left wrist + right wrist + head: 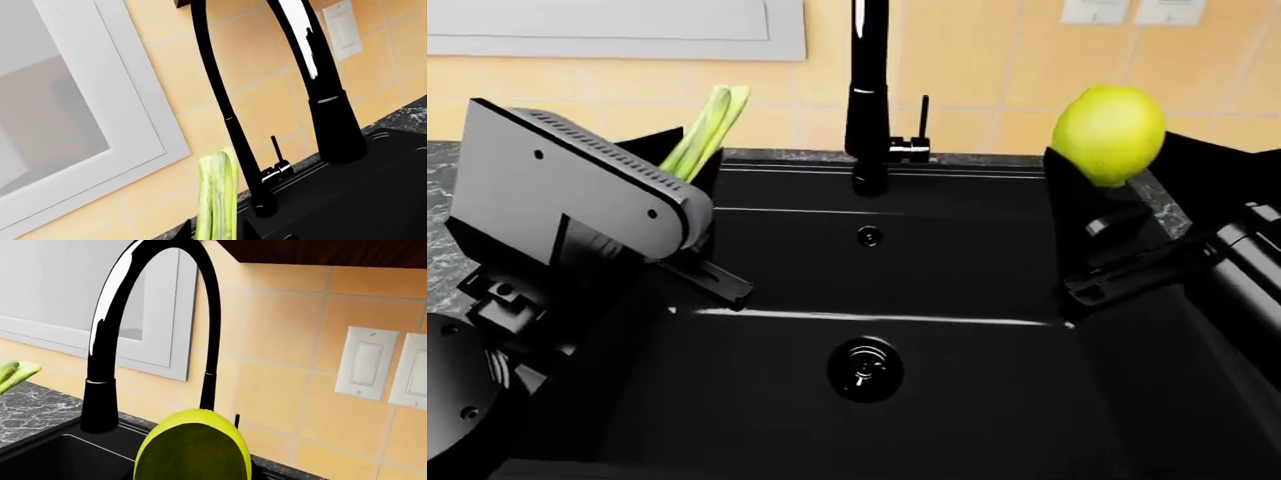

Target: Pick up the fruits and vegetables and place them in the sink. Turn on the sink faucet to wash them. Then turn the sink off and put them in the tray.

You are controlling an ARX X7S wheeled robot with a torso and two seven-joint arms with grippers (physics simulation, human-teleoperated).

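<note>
In the head view my left gripper [683, 160] is shut on the bundle of light-green stalks [705, 130], held upright over the left rim of the black sink [961, 300]. My right gripper [1101, 175] is shut on the round yellow-green fruit [1109, 133] above the sink's right rim. The black faucet [868, 100] stands at the back centre with its thin side lever [924, 115]. The stalks [217, 200] and faucet [330, 120] show in the left wrist view. The fruit [193, 450] fills the near part of the right wrist view, in front of the faucet [100, 400]. The tray is out of view.
A round drain [865, 367] and a small overflow hole [869, 236] mark the basin. Dark speckled counter [441, 180] flanks the sink. Behind are a yellow tiled wall, a white-framed window [80, 115] and wall switches [367, 365].
</note>
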